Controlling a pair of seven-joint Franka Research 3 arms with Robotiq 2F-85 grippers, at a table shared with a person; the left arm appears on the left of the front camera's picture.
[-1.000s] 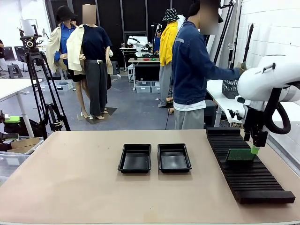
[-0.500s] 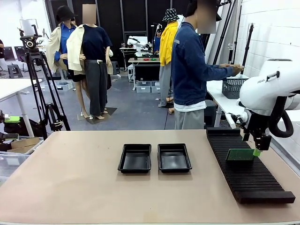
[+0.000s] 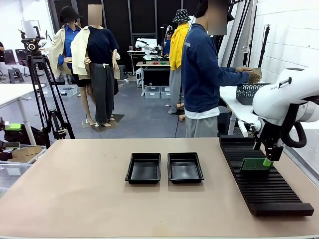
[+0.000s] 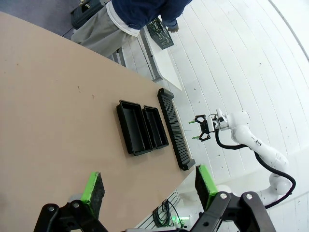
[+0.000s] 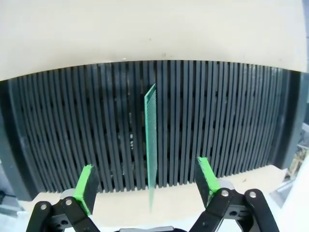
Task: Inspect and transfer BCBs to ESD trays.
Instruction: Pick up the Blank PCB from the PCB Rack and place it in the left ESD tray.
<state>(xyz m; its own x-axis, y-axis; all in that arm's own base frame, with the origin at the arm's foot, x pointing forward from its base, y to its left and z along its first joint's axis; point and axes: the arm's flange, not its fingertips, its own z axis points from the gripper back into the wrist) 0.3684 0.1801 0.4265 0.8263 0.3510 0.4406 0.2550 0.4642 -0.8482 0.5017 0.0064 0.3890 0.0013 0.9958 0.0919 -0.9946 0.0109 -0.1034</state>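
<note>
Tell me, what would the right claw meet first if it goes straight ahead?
Probably the green BCB standing upright in the black rack, centred in the open right claw.

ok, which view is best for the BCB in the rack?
Right wrist view: the BCB stands on edge in a slot of the rack, centred between the open right gripper. Front view gives its green face, small, beside that gripper. Left wrist view: rack far off, board too small to tell.

Jaws of right gripper (image 5: 147, 181) spread wide over black ribbed rack (image 5: 231, 121). One green BCB (image 5: 150, 140) stands on edge in a slot, seen edge-on, centred between the green pads (image 5: 89, 186), touching neither. Pale tabletop (image 5: 145, 29) beyond the rack
</note>
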